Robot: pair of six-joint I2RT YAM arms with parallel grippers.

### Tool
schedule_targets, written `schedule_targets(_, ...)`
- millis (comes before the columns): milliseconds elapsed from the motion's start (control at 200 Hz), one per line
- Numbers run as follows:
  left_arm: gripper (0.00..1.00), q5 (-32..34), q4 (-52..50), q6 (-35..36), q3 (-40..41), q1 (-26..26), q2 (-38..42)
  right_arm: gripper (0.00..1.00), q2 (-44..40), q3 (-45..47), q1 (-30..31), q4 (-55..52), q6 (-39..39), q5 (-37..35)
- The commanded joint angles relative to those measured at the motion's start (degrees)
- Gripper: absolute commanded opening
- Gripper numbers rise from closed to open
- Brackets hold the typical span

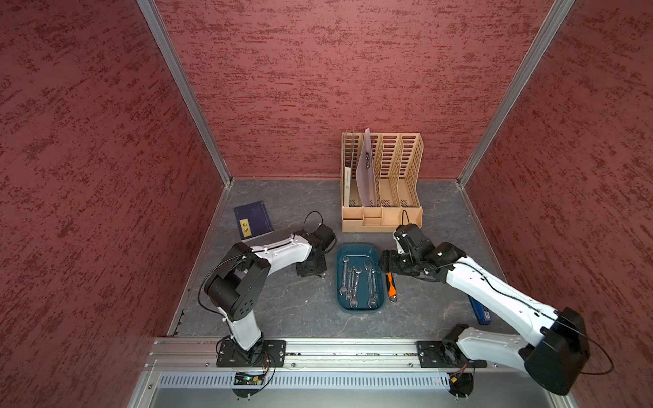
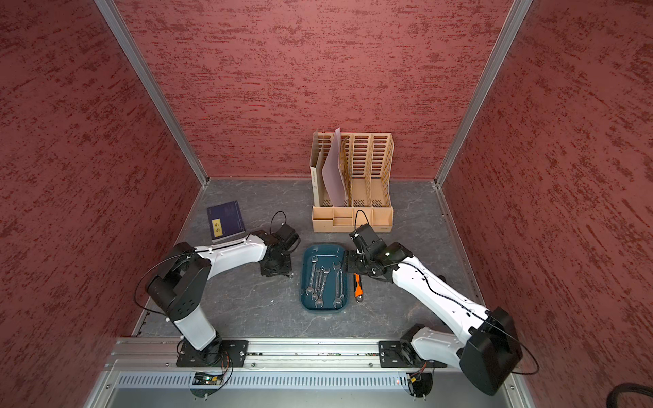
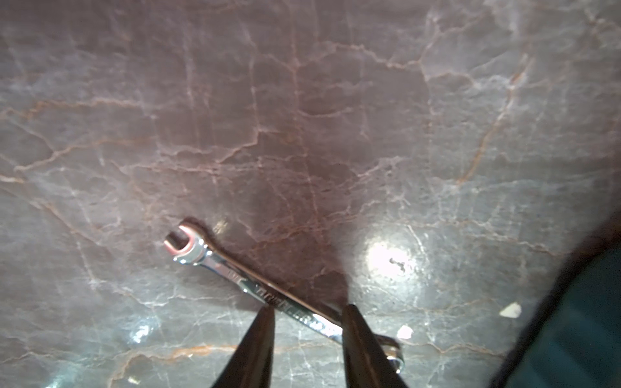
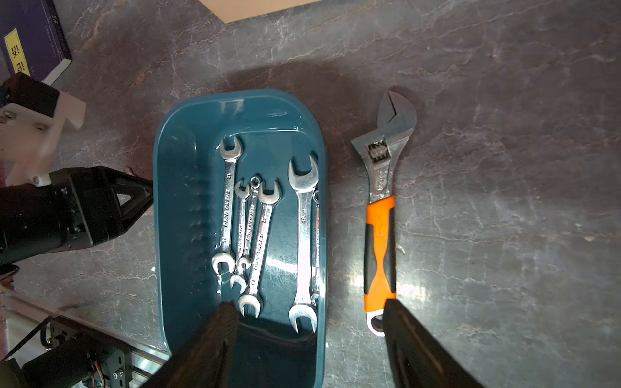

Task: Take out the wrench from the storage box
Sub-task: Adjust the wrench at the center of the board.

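The left pincer [image 3: 305,310] stands low over the desk [image 3: 302,117] with its fingertips [image 3: 263,319] apart. A small chrome wrench [image 3: 235,272] crosses the gap between them on a slant. One tip meets the shank's edge and the other covers it, so I cannot tell whether the shank is pinched or lies free. Its shadow hugs it, so it seems to rest on the desk, outside the storage box [image 3: 571,336], whose teal corner shows close by. The wrench's long axis runs out from the fingers, open head leading. The lettering on its shank is too blurred to read. The right pincer [image 4: 309,304] is released, its fingers spread wide with nothing gripped. It hangs over the box rim on the robot's right, one finger above the storage box [image 4: 181,168] and the other above the orange-handled adjustable wrench [image 4: 381,215]. That tool lies on the desk just beside the box and parallel to it. About six open-end wrenches [image 4: 262,235] lie in the box, roughly side by side along its long axis, so the right pincer's closing line crosses their shanks. For these the right arm is the nearer; from the left pincer they lie toward the robot's right. The largest carries a stamp that looks like "8mm", and the other engravings defy reading. The purple book [image 4: 33,33] bears a yellow label with dark characters I cannot make out.
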State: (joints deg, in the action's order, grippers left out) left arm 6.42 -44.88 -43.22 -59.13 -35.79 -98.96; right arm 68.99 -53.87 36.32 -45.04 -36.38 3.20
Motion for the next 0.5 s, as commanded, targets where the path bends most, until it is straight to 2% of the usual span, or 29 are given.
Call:
schedule_targets(0,0.41,-0.58,1.28,-1.92,1.13,0.19,1.15,0.74,0.53,-1.24,0.60,1.30,-0.53,-1.09)
schedule_targets(240,0.41,-2.19,2.91,-2.20,0.95,0.46,-1.66,0.74,-0.24,-0.55,0.69,0.84,-0.67,-1.74)
schedule_targets(496,0.24,-2.72,4.37,-0.81,2.70,0.46,-1.70,0.74,-0.41,-0.01,0.64,1.51,-1.12,-1.52)
